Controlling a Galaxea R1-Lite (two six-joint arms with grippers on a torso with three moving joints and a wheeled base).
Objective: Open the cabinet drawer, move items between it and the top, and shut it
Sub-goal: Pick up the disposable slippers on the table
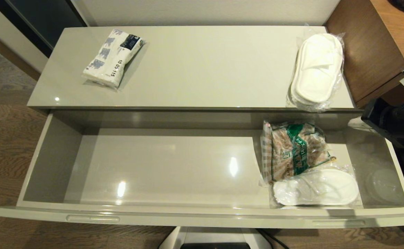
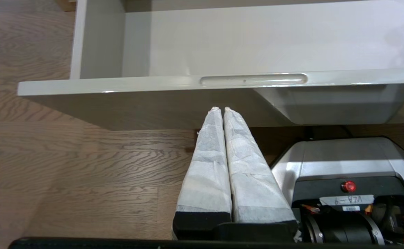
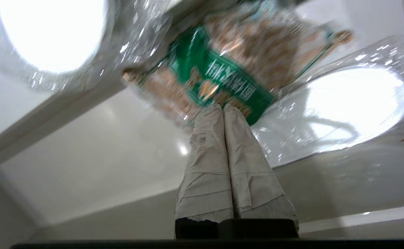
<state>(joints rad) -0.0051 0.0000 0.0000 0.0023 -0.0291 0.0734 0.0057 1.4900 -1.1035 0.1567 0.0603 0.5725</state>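
- Your cabinet's glossy surface (image 1: pixel 195 69) carries the tissue pack (image 1: pixel 113 57) at left and 1 wrapped slippers pack (image 1: pixel 318 71) at right.
- The cabinet drawer (image 1: pixel 94 218) stands open, holding a second slippers pack (image 1: pixel 316 187) beside the snack bag (image 1: pixel 297 148).
- Your right claw (image 3: pixel 223 107), closed and empty, points at that bag.
- Your left claw (image 2: pixel 220 109) hangs closed below the drawer front.

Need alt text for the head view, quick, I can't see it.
Open cabinet drawer holds a checked snack bag and wrapped slippers at its right end. On the top: tissue pack left, another slipper pack right.
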